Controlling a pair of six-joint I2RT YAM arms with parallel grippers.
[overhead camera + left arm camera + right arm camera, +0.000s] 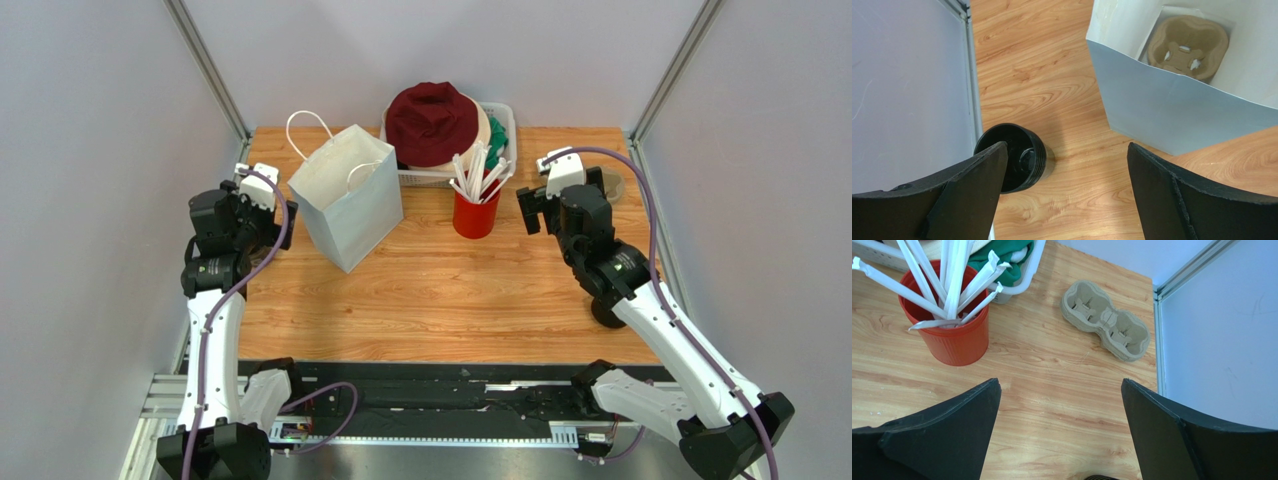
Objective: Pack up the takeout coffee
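The takeout coffee with its black lid shows clearly in the left wrist view. A dark round thing (606,312) lies half hidden under my right forearm; I cannot tell what it is. Its ribbed edge (1102,477) peeks in at the bottom of the right wrist view. My left gripper (1067,146) is open and empty above the wood, also seen in the top view (250,205). The black-lidded coffee cup (1019,155) stands partly behind its left finger. The white paper bag (347,197) stands open to its right. My right gripper (1060,381) is open and empty, also seen from above (548,210).
A cardboard cup carrier (1187,45) sits inside the bag (1172,115). A second carrier (1106,320) lies at the back right. A red cup (952,335) of wrapped straws stands in front of a white basket (500,120) holding a maroon hat (432,120).
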